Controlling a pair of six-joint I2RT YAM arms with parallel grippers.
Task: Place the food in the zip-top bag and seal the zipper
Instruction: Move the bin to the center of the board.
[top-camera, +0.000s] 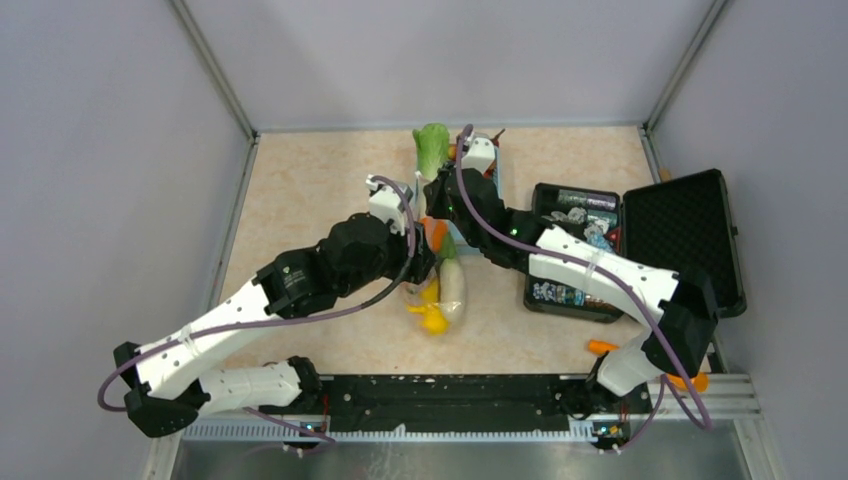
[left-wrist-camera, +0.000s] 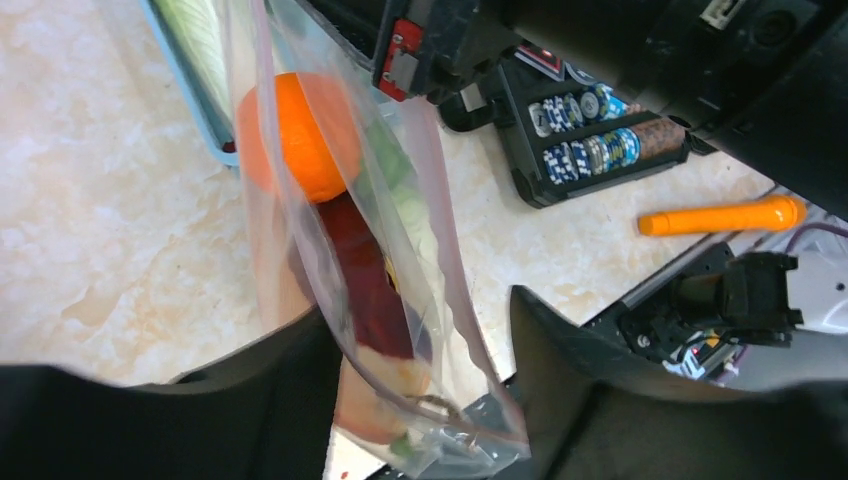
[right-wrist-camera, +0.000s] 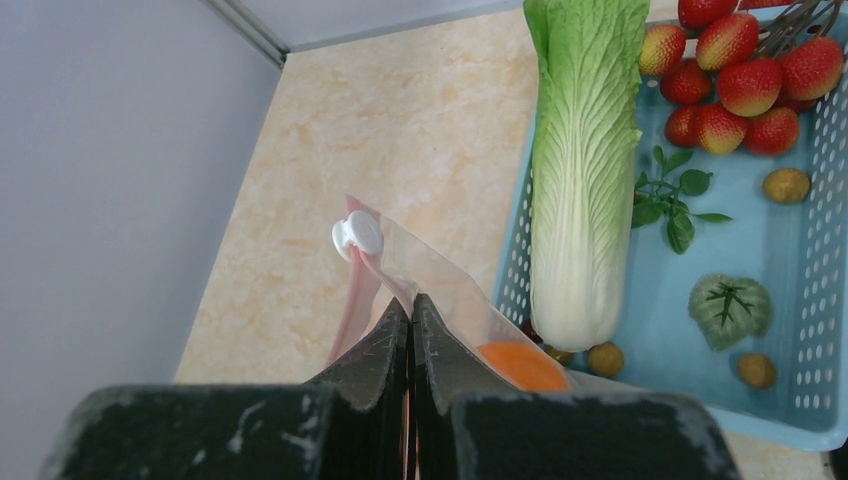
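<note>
The clear zip-top bag (top-camera: 445, 275) hangs between both arms, holding an orange (left-wrist-camera: 300, 135), a dark red-purple vegetable (left-wrist-camera: 365, 290) and yellow fruit (top-camera: 432, 318). My right gripper (right-wrist-camera: 411, 305) is shut on the bag's mouth edge, on the pinkish zipper (right-wrist-camera: 355, 290) just below its white slider (right-wrist-camera: 357, 233). My left gripper (left-wrist-camera: 420, 390) is open, its jaws wide apart with the other end of the bag's mouth between them. The green cabbage (right-wrist-camera: 585, 170) lies in the blue basket (right-wrist-camera: 790, 260). A long orange piece (left-wrist-camera: 720, 215) lies on the table near the right base.
The basket also holds strawberries (right-wrist-camera: 740, 70), leaves and small round fruits. An open black hard case (top-camera: 640, 250) with packets stands on the right. The arms' base rail (top-camera: 450, 395) runs along the near edge. Grey walls enclose the table.
</note>
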